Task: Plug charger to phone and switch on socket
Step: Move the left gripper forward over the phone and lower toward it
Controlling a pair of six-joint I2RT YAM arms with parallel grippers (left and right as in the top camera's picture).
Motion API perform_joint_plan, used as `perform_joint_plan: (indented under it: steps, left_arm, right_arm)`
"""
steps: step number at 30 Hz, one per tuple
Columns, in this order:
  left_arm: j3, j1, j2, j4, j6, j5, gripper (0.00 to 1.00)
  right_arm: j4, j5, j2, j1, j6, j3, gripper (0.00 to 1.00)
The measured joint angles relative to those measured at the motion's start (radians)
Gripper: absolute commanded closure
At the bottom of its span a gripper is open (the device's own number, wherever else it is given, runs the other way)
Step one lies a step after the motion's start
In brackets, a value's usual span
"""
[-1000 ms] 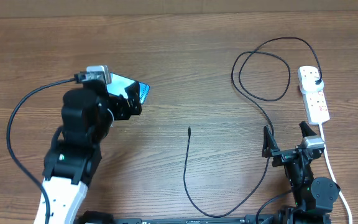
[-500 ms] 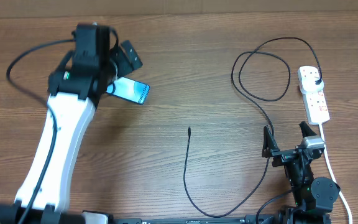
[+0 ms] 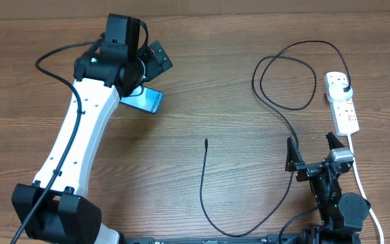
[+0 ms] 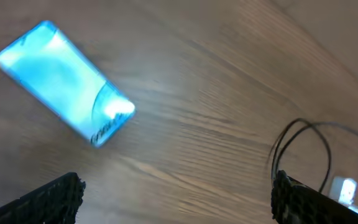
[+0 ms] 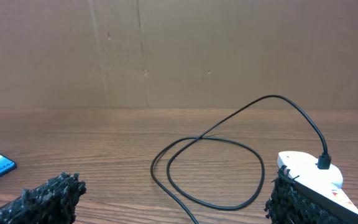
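Left claw [image 3: 152, 62] open by lit phone [image 3: 149, 101], black charger [image 3: 203, 173] looped, plugged into white socket [image 3: 342, 103], right claw [image 3: 311, 150] open nearby

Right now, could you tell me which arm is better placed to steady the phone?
Left. Its open claw hovers right by the phone, whose lit screen shows in its wrist view. The right claw, also open, sits across the table near the socket.

Evenly lit, soft shadows. Motion-blurred in left wrist view, with glare off phone [image 4: 64, 84] screen. Sharp in overhead and right wrist.
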Motion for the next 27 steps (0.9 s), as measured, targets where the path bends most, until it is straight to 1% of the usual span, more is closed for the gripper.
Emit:
perform_joint_plan:
  steps: [4,6,13,18,22,27]
  left_arm:
    - [0.004,0.000,0.000,-0.088,-0.158,-0.053,0.00]
    - [0.014,0.001,0.002,-0.107,-0.218,-0.081,0.00]
    - [0.164,0.001,0.052,-0.220,-0.351,-0.142,0.00]
    - [0.296,0.001,0.158,-0.315,-0.410,-0.160,0.00]
    - [0.398,0.001,0.290,-0.396,-0.449,-0.163,0.00]
    - [0.434,0.001,0.407,-0.410,-0.498,-0.167,0.00]
  right_arm:
    - [0.000,0.000,0.000,0.000,0.000,0.000,0.00]
    - [0.000,0.000,0.000,0.000,0.000,0.000,0.00]
    - [-0.001,0.000,0.000,0.000,0.000,0.000,0.00]
    - [0.000,0.000,0.000,0.000,0.000,0.000,0.00]
    - [0.000,0.000,0.000,0.000,0.000,0.000,0.00]
    - [0.000,0.000,0.000,0.000,0.000,0.000,0.00]
